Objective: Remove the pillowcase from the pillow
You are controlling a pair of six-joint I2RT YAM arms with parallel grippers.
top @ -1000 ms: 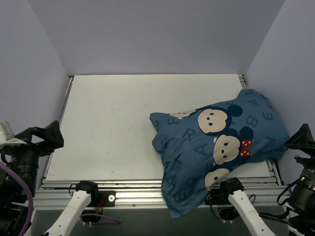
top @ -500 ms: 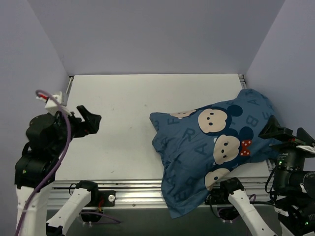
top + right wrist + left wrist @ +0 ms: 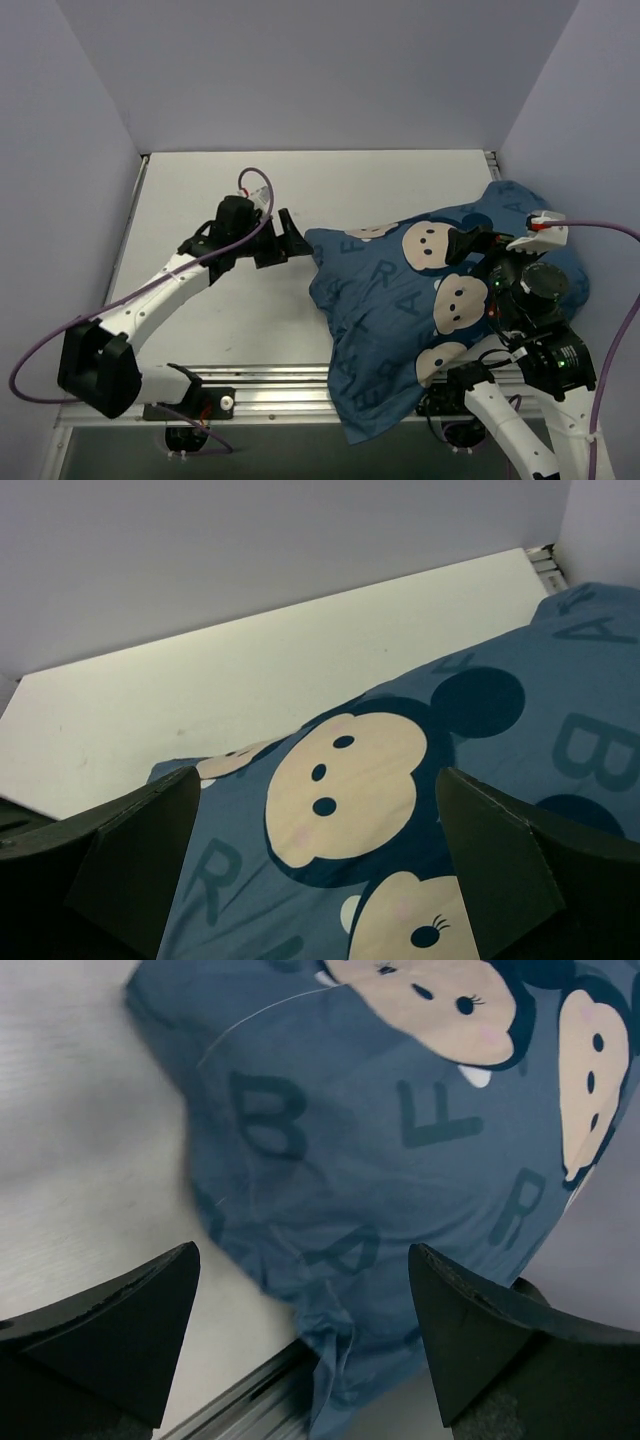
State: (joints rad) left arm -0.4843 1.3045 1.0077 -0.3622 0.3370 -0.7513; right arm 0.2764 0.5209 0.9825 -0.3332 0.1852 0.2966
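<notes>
The blue pillowcase [image 3: 395, 300], printed with letters and mouse faces, lies on the right half of the table and fully covers the pillow, which is hidden inside. Its loose end hangs over the near table edge. My left gripper [image 3: 292, 240] is open and empty just left of the pillowcase's left corner. In the left wrist view the pillowcase [image 3: 400, 1130] fills the space ahead of the open gripper [image 3: 300, 1330]. My right gripper [image 3: 470, 248] is open and empty, hovering over the mouse faces. The right wrist view shows the pillowcase [image 3: 400, 810] below the open gripper [image 3: 315, 860].
The white table [image 3: 220, 200] stretches left of the pillowcase and also shows in the right wrist view [image 3: 250, 670]. Aluminium rails [image 3: 260, 385] run along its near edge. Pale purple walls close in the left, back and right sides.
Both arms have swung in from the table's sides. The left gripper now sits at the pillowcase's left corner and the right gripper above its middle. The pillowcase has not moved.
</notes>
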